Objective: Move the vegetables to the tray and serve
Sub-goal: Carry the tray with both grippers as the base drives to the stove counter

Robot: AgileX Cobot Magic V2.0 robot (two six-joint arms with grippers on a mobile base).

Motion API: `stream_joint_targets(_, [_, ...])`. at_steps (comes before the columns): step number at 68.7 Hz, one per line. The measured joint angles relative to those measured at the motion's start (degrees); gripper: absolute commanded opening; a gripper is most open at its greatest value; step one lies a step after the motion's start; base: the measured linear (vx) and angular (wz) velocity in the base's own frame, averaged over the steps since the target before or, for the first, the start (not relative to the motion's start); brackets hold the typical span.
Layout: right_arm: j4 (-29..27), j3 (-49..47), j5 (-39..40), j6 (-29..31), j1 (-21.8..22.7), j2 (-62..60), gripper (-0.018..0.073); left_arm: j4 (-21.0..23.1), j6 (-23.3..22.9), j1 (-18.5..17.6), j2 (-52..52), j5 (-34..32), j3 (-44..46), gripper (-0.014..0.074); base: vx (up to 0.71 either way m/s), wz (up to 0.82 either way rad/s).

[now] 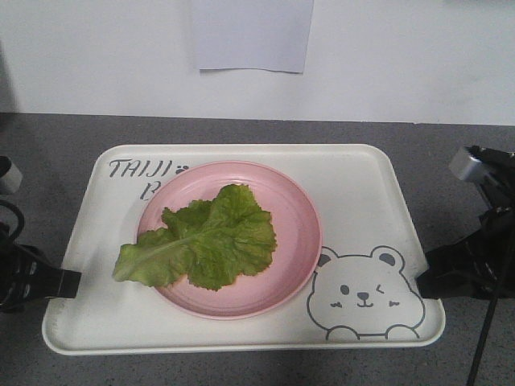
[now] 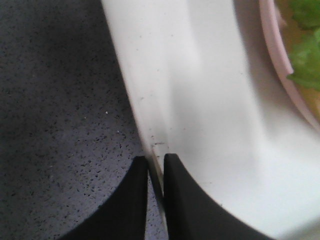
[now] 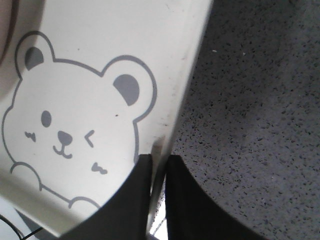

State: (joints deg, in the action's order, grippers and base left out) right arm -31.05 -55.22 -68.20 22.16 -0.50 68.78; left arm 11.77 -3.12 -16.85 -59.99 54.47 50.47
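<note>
A crinkly green lettuce leaf (image 1: 203, 238) lies on a round pink plate (image 1: 298, 217), which rests on the cream-white tray (image 1: 354, 181) with grey lettering and a winking bear (image 1: 366, 296). My left gripper (image 1: 66, 283) is shut on the tray's left rim; the wrist view shows the rim (image 2: 150, 135) pinched between the black fingers of the left gripper (image 2: 155, 159). My right gripper (image 1: 425, 280) is shut on the tray's right rim, with the rim (image 3: 175, 120) between the fingers of the right gripper (image 3: 159, 159) beside the bear (image 3: 70, 125).
The tray sits over a dark grey speckled counter (image 1: 48, 137). A white wall with a sheet of paper (image 1: 251, 36) stands behind. Edges of the plate (image 2: 280, 55) and lettuce (image 2: 307, 60) show in the left wrist view.
</note>
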Motion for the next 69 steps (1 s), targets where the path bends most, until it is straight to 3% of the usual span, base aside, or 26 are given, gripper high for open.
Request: stream_joint_targets(69, [0.0,0.0,0.0,0.0,0.0,0.0,-0.0003,0.0,0.0,0.0,0.0,0.0,0.0,-0.0006,0.0,0.0])
